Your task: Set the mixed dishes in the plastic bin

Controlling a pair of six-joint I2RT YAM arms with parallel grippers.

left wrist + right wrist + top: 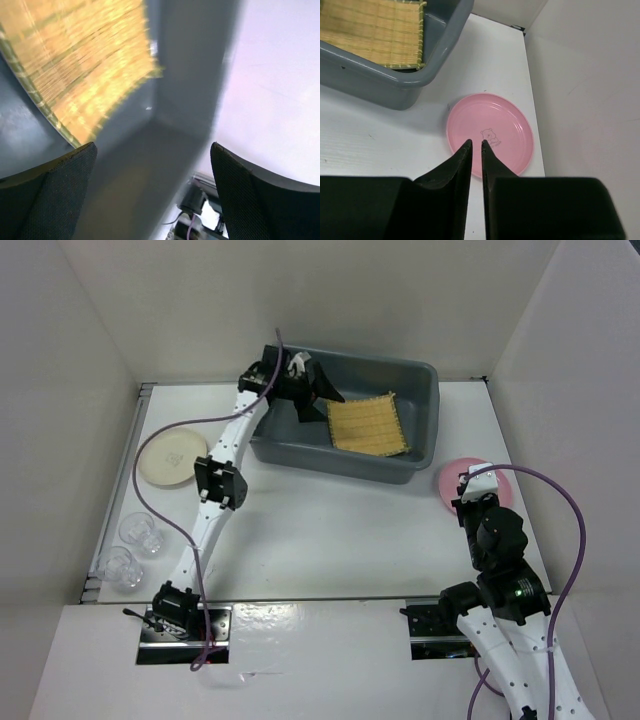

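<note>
The yellow woven mat [368,425] lies inside the dark grey plastic bin [420,380]. My left gripper [312,390] is open and empty over the bin's left end, beside the mat [75,55]. The pink plate [452,476] lies flat on the table right of the bin. My right gripper [470,485] is shut and empty, its tips above the plate's near edge [490,132]. The cream plate [172,458] lies at the left of the table. Two clear glass cups [143,534] [118,567] stand in front of it.
White walls enclose the table on three sides. The right wall stands close beside the pink plate. The bin's near wall [370,85] shows in the right wrist view, with the mat [370,30] behind it.
</note>
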